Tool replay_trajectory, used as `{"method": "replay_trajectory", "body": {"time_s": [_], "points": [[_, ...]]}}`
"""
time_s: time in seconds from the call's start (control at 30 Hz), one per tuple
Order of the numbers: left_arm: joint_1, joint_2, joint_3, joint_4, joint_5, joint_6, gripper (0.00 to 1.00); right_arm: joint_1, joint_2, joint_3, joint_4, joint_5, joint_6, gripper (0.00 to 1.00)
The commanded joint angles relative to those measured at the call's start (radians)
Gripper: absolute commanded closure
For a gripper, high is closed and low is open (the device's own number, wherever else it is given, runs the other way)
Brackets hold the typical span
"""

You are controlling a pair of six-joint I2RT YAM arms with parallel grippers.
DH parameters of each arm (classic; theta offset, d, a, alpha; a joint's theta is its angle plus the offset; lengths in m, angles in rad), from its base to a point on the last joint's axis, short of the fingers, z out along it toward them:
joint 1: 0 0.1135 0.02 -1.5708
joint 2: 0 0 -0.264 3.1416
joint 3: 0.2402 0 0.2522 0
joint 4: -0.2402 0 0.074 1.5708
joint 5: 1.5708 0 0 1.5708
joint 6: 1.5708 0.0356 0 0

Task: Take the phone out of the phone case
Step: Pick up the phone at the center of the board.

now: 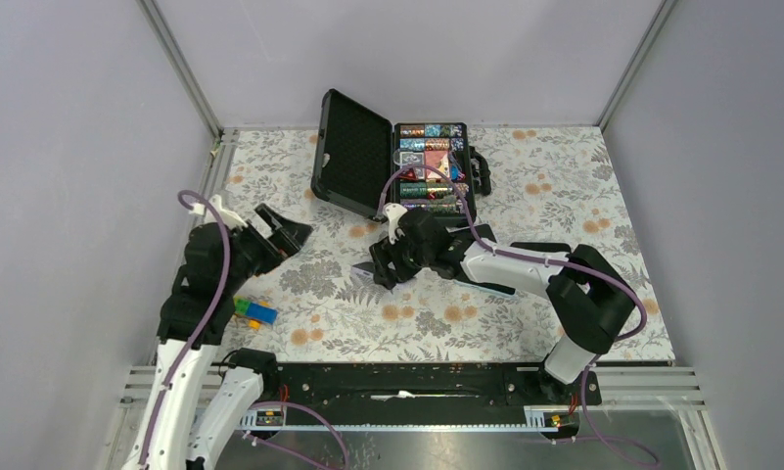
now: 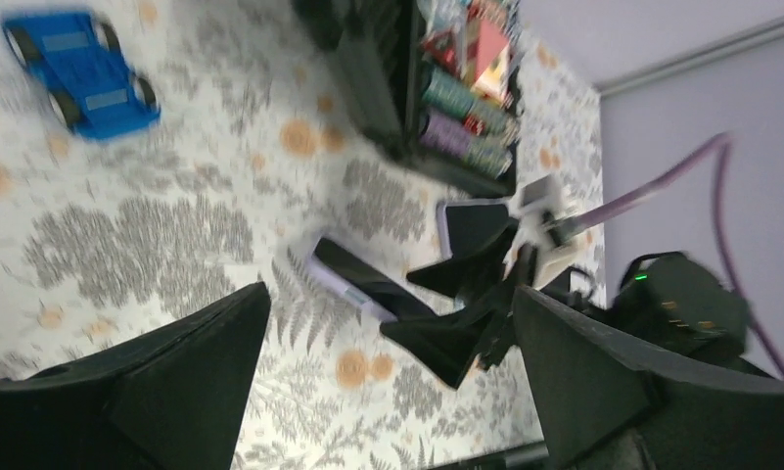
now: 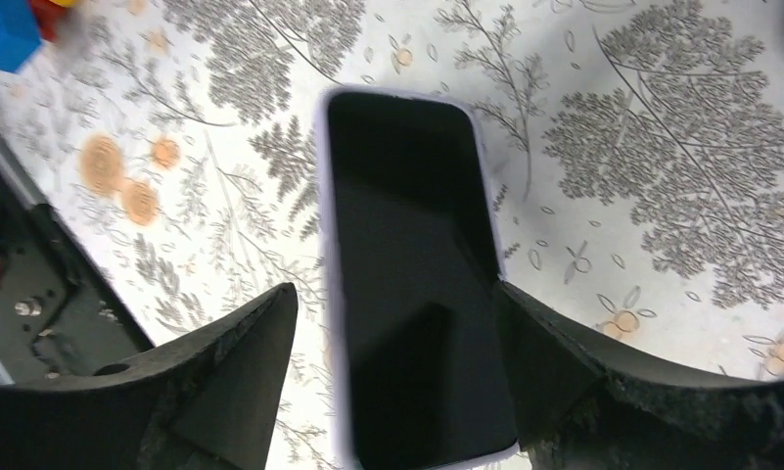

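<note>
The phone (image 3: 407, 274) lies tilted on the floral table, dark screen up, inside a pale lilac phone case (image 3: 326, 294) whose rim shows round its edges. My right gripper (image 3: 395, 288) is open and straddles the phone's near end. One finger stands against the phone's right edge, while a strip of table separates the other from its left edge. From above, the phone (image 1: 363, 271) pokes out left of the right gripper (image 1: 388, 269). My left gripper (image 1: 285, 235) hovers open and empty to the left. Its own view shows the phone (image 2: 363, 284) and the right gripper (image 2: 466, 313).
An open black box (image 1: 353, 152) filled with coloured rolls (image 1: 432, 166) stands at the back, just behind the right arm. A blue toy car (image 2: 79, 69) sits on the table; coloured blocks (image 1: 255, 313) lie near the left arm. A black rail (image 1: 407, 387) runs along the front edge.
</note>
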Motion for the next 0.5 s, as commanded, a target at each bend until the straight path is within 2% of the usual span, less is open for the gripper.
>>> {"method": "replay_trajectory", "body": {"time_s": [0.0, 0.2, 0.3, 0.37, 0.4, 0.47], "points": [[0.003, -0.025, -0.16, 0.107, 0.129, -0.153, 0.01, -0.004, -0.026, -0.018, 0.092, -0.089, 0.115, 0.62], [0.003, -0.052, -0.339, 0.187, 0.134, -0.311, 0.02, -0.003, 0.013, -0.031, 0.024, -0.05, 0.157, 0.59], [0.003, -0.045, -0.382, 0.227, 0.13, -0.328, 0.02, 0.016, 0.021, -0.018, -0.069, 0.009, 0.1, 0.34], [0.003, -0.027, -0.391, 0.24, 0.131, -0.319, 0.02, 0.039, 0.019, -0.014, -0.105, 0.049, 0.052, 0.08], [0.004, -0.016, -0.392, 0.245, 0.133, -0.308, 0.02, 0.043, 0.024, -0.006, -0.122, 0.049, 0.033, 0.01], [0.004, 0.009, -0.387, 0.246, 0.128, -0.285, 0.02, 0.046, 0.05, 0.029, -0.186, 0.07, -0.003, 0.0]]}}
